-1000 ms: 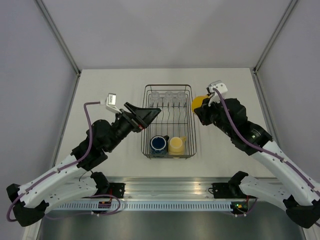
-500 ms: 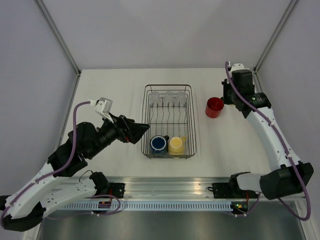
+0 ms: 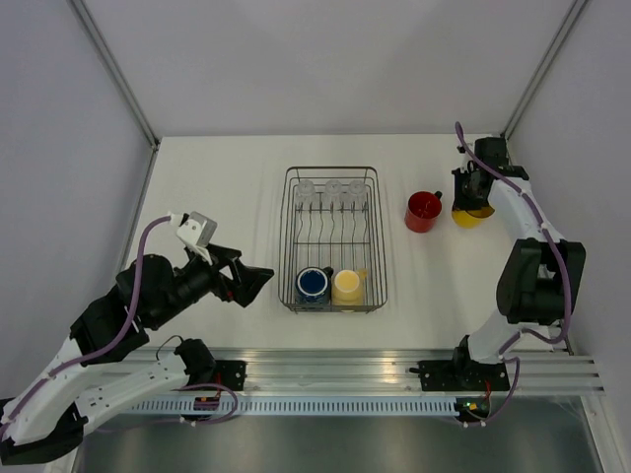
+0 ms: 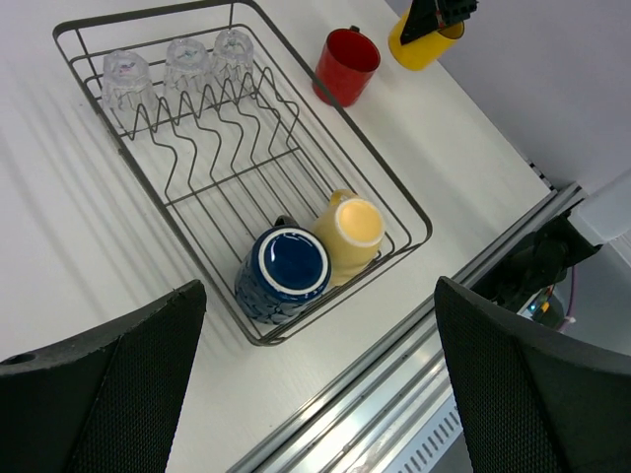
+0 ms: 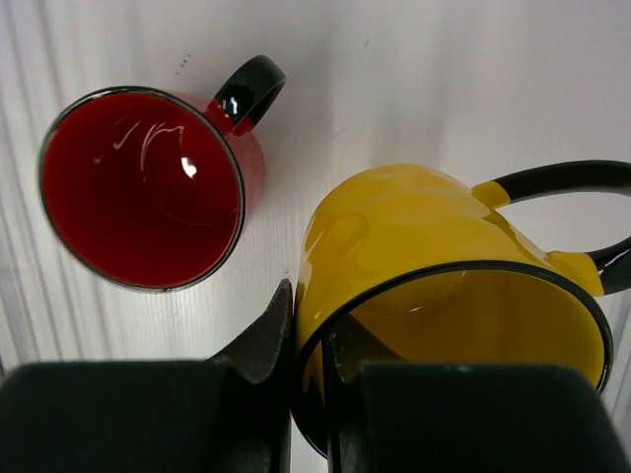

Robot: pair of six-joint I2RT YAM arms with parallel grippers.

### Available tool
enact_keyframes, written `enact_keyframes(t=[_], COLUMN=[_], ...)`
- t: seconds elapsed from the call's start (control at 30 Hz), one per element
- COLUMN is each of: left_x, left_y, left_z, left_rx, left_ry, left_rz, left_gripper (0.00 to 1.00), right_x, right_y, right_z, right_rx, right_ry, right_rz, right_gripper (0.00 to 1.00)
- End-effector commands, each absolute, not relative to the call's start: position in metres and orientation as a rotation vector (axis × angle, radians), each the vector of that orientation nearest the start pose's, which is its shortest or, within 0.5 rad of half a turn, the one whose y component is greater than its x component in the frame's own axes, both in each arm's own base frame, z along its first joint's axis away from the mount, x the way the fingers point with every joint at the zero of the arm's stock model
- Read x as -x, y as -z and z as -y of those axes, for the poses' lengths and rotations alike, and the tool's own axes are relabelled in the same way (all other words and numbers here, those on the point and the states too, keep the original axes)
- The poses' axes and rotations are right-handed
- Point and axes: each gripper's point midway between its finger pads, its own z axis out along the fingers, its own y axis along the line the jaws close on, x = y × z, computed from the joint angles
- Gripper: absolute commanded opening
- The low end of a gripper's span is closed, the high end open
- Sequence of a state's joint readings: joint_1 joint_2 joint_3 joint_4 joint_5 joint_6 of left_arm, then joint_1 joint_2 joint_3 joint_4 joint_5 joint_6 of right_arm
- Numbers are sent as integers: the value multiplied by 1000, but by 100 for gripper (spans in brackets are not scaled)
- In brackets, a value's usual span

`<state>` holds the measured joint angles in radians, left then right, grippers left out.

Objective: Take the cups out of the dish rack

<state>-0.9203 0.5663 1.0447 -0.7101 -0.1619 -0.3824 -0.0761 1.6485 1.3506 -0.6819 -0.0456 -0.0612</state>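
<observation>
red mug (image 3: 423, 211) out; my right gripper (image 5: 308, 365) pinches yellow mug (image 5: 434, 256); left gripper (image 3: 254, 283) gapes; blue mug (image 3: 314, 284), cream mug (image 3: 347, 286), tumblers (image 3: 333, 189) in dish rack (image 3: 332, 168).

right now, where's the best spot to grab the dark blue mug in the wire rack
Take the dark blue ceramic mug by its dark handle, coming straight down from above. It looks base-up, so no open rim to pinch; the pale cream-yellow mug crowds one side and the corner of the dark grey wire dish rack the others. The handle points towards the tines, where room seems free.
</observation>
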Motion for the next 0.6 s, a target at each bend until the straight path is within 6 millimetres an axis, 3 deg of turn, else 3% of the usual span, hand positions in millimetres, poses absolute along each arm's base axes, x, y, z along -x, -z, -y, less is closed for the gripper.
enact_keyframes(t=[0.0,0.2,0.57], left_x=[-148,-153,-146], left_y=[-315,-299,-294], left_z=[155,152,149], left_rx=[-422,-403,-410], left_ry=[677,651,680], left_rz=[-1801,-1792,-1767], left_gripper=[100,100,100], right_x=[-423,-425,-432], right_y=[-136,-90,-74], right_z=[21,22,37], right_rx=[44,28,23], right_ry=[-55,-86,16], right_rz=[-2472,-2582,-2622], right_gripper=[0,1,6])
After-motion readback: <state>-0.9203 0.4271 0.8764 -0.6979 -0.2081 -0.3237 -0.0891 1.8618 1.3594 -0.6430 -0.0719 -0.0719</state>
